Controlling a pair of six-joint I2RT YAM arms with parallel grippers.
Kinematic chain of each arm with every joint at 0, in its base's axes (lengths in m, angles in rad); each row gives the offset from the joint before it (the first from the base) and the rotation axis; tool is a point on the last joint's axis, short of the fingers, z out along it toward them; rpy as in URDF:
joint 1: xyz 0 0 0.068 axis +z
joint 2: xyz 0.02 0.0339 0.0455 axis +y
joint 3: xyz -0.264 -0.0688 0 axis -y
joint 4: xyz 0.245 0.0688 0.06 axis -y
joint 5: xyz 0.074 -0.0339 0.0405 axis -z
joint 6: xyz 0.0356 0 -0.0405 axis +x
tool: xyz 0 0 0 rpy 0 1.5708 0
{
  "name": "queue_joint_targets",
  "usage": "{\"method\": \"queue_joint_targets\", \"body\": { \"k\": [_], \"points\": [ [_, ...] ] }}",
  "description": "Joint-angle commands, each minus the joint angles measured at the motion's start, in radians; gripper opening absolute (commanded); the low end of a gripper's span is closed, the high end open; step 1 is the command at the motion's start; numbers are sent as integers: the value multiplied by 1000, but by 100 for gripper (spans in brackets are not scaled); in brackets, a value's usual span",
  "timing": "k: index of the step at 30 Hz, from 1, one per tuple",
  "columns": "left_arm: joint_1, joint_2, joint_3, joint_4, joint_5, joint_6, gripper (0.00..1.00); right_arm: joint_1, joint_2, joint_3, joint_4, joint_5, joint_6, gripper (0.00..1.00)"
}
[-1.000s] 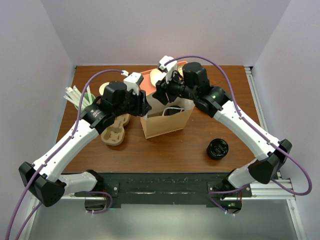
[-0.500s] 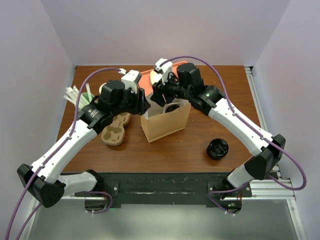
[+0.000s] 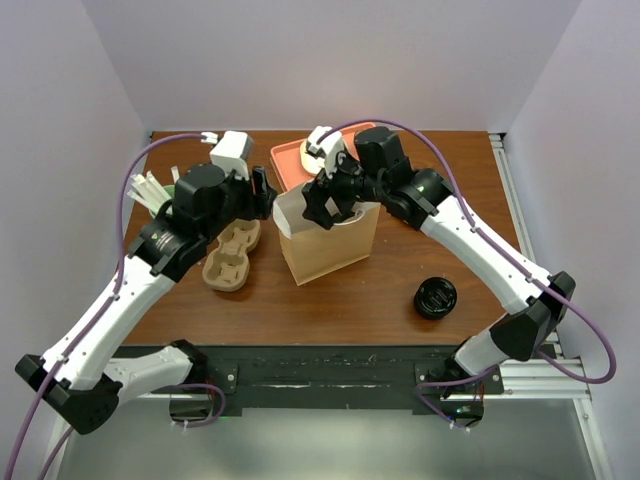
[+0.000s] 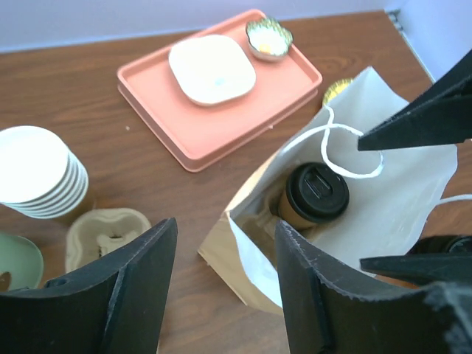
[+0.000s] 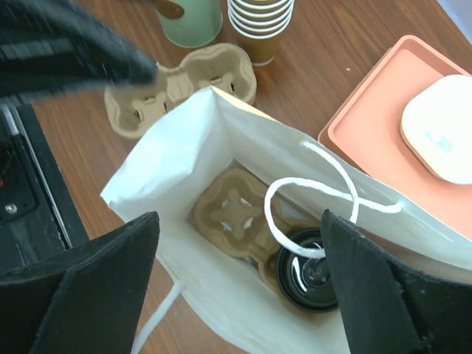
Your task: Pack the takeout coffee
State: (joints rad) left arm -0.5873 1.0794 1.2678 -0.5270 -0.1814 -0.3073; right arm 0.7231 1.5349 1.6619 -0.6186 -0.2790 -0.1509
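On the left, the left end effector (image 4: 225, 230) is backing off from the brown paper bag (image 3: 335, 250). A second ago it was at the bag's left rim; now it is hanging near the spare pulp carrier (image 3: 228, 258) on the desk (image 3: 380, 310), its fingers apart and gripping nothing. The bag is standing upright mid-desk with its mouth gaping. It is sitting a little squarer than a moment earlier. Inside, the takeout coffee (image 4: 317, 194) is sitting upright, lid on, in one pocket of a second pulp carrier (image 5: 234, 206) on the bag's floor, under a loop of white cord handle (image 4: 346, 136). Above the opening, the right end effector (image 5: 240, 221) is spreading wide, far wider than a second ago, with nothing between its fingers. That is reading as a release: the cup appears packed, and both arms look to be letting go. Further right, a squat black round piece (image 3: 435, 297) is lying untouched on the desk.
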Motion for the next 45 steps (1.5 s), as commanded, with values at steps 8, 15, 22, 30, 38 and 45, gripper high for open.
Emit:
{"method": "queue_joint_targets", "body": {
  "k": [8,15,22,30,38,45],
  "points": [
    [12,-68,-36,79,-62,56,61,-8,-47,64,-13,78,-125,99],
    [12,-93,-42,68,-67,77,62,-8,-87,64,-55,75,-160,99],
    [14,-110,-54,74,-59,82,62,-8,-140,30,-56,-12,-231,99],
    [14,-113,-24,72,-66,76,85,-8,-72,240,112,276,72,98],
    [14,-65,76,-56,-64,39,100,-137,301,666,49,814,206,91],
    [12,-84,139,-163,-145,23,100,-353,442,609,34,654,372,74]
  ]
}}
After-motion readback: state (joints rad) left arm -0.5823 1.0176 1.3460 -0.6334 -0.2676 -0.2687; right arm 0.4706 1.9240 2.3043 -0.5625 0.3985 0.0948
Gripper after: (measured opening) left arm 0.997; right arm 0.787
